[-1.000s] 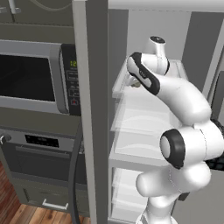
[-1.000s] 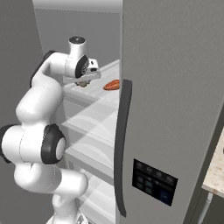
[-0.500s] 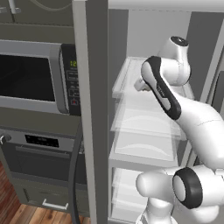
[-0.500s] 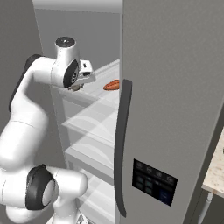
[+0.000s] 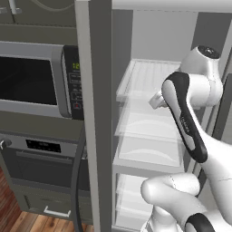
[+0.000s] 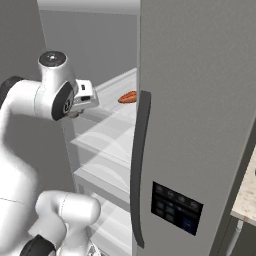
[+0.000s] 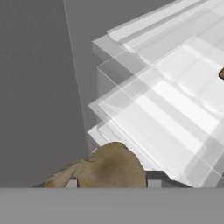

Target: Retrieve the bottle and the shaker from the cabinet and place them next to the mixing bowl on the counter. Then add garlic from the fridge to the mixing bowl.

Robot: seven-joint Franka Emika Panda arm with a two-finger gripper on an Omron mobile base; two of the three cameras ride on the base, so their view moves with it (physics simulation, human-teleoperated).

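Garlic (image 7: pixel 105 168) in claw (image 7: pixel 111 183), hand view; base views mostly hide it.

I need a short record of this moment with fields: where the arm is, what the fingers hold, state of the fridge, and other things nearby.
arm position: in front of the open fridge, hand at upper-shelf height
gripper: fingers shut on the garlic, a tan bulb
fridge door: open, dark handle and control panel facing the right base camera
fridge shelves: one reddish-orange item lies on an upper shelf
nearby: microwave to the left of the fridge, oven below it
task stage: garlic in hand, not yet at the bowl
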